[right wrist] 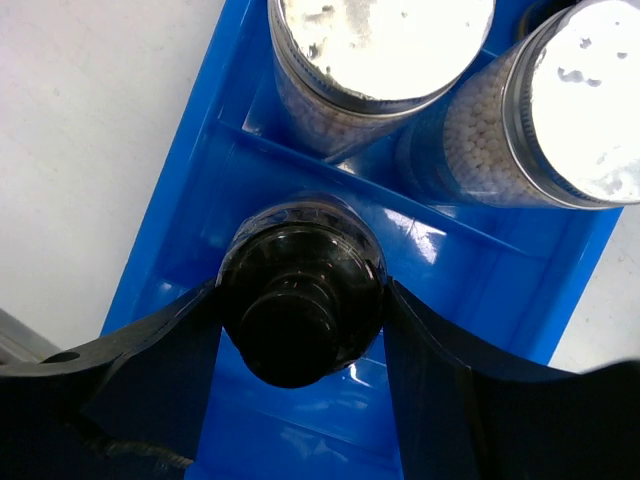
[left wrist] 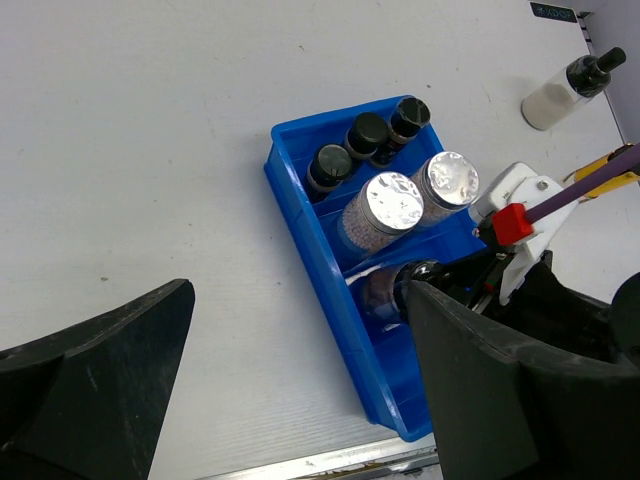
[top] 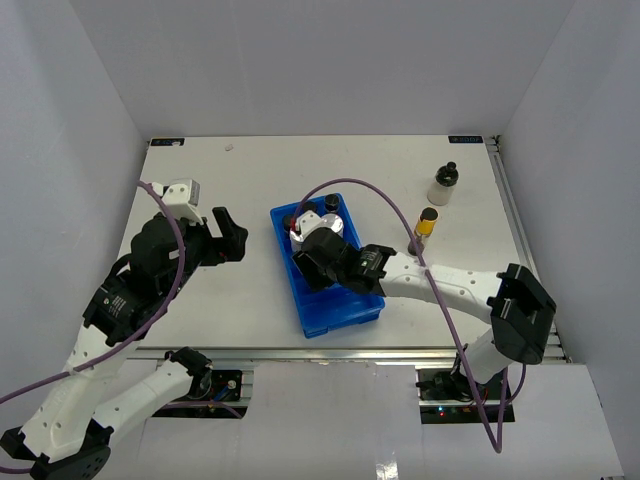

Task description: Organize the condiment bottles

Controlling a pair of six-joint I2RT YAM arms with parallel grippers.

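Blue tray (left wrist: 303,228) holds five jars (left wrist: 392,203); right jaws pinch dark bottle (right wrist: 300,300), left jaws spread.

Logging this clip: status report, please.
Left claw open, empty. Right claw shut on dark black-capped bottle, inside blue plastic tray beside clear silver-lidded jars. Nothing blocking.

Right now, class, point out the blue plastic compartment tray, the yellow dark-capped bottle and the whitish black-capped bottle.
Blue plastic compartment tray (top: 335,312): top view, bare near floor.
Yellow dark-capped bottle (top: 425,232): top view, yellow body.
Whitish black-capped bottle (top: 442,189): top view, pale body.
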